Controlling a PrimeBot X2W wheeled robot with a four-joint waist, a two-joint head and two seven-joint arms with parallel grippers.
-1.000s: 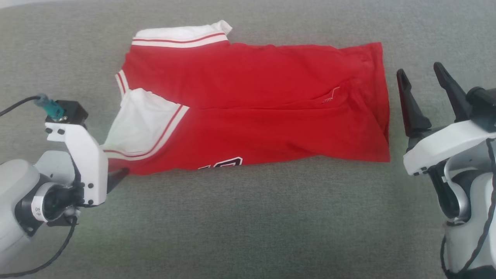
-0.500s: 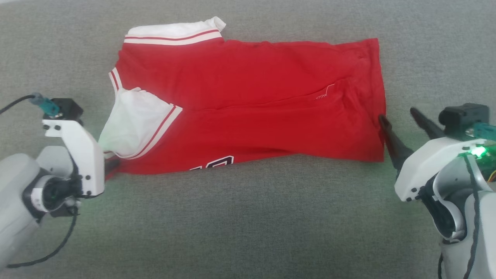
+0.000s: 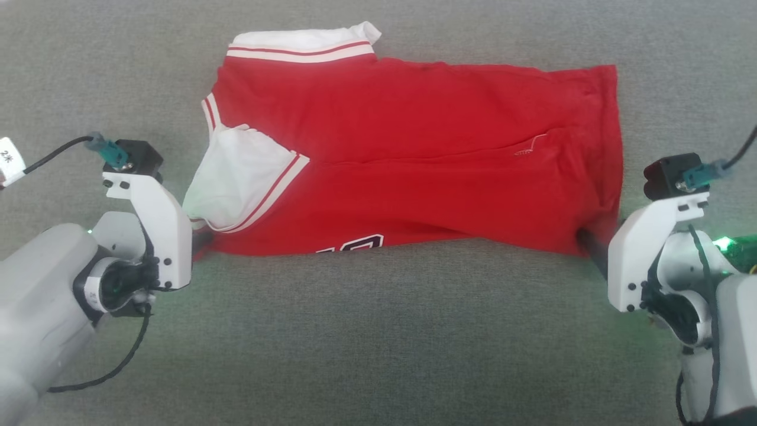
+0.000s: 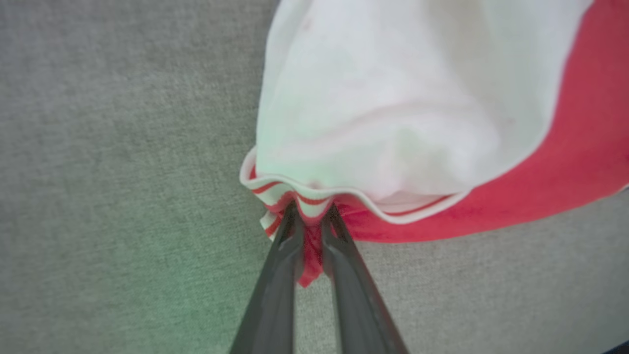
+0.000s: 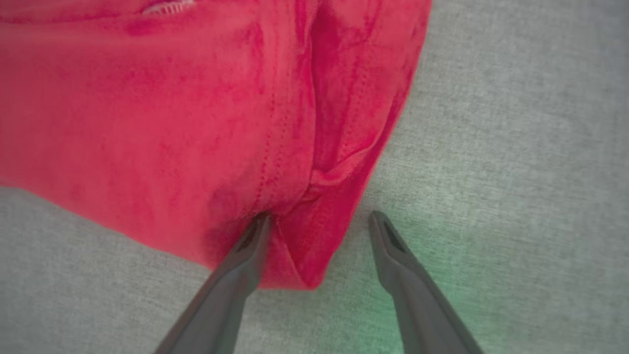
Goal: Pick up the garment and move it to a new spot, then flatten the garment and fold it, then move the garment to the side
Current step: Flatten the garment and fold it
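Note:
The garment [image 3: 414,160] is a red shirt with white panels and striped trim, lying folded lengthwise across the grey surface. My left gripper [image 3: 201,241] is at its near left corner. In the left wrist view that gripper [image 4: 312,216] is shut on the striped trim of the garment [image 4: 393,98], with red cloth pinched between the fingers. My right gripper [image 3: 588,239] is at the near right corner. In the right wrist view it [image 5: 320,219] stands open, one finger [image 5: 245,246] pushed into the garment [image 5: 147,123] and the corner lying between the two fingers.
A grey woven surface [image 3: 378,331] spreads under and around the garment, with wide room in front of it. A black cable with a white tag [image 3: 9,157] runs from the left wrist camera to the left edge.
My left gripper has closed on the garment's near left corner. The right gripper has come down and in from beside the garment to its near right corner, still open. The head camera has shifted.

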